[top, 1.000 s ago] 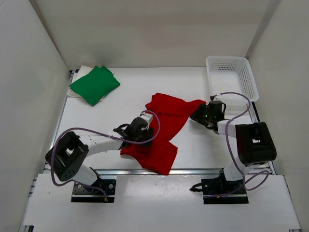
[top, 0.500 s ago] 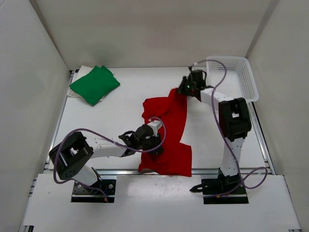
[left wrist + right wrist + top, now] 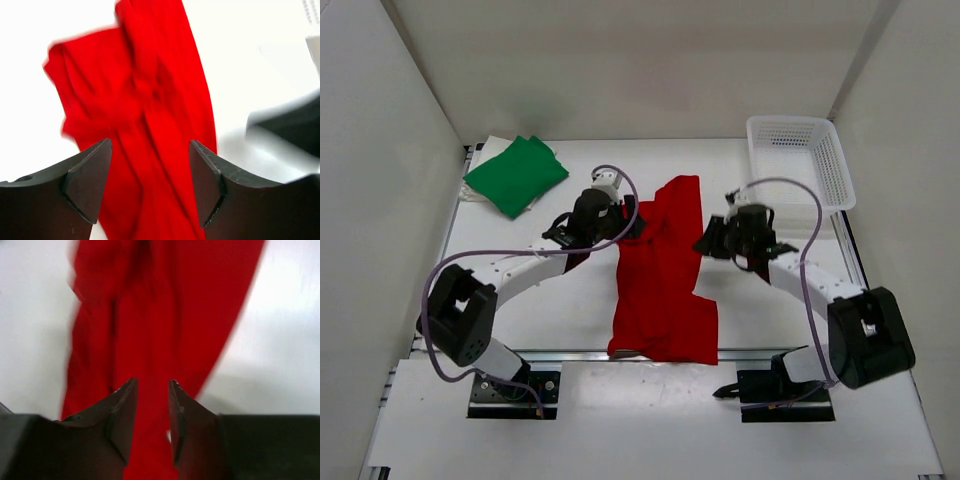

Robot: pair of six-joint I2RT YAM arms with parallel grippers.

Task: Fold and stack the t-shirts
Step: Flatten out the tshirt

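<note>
White walls (image 3: 620, 70) enclose the white bench (image 3: 580, 170) on three sides. A basket (image 3: 788, 122) sits at its far right corner.

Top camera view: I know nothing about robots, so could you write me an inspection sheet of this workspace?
Surface: white table, no spills seen.
Job's things: red shirt in a long rumpled strip mid-table; green shirt folded far left, pale cloth under it.
Clutter: white mesh basket, far right, looks empty.
Grippers: left tool open above the red shirt; right tool narrowly open, holding nothing.
Cables: purple cable looping along the left arm, another along the right.
Surroundings: white walls; nothing else seen.
</note>
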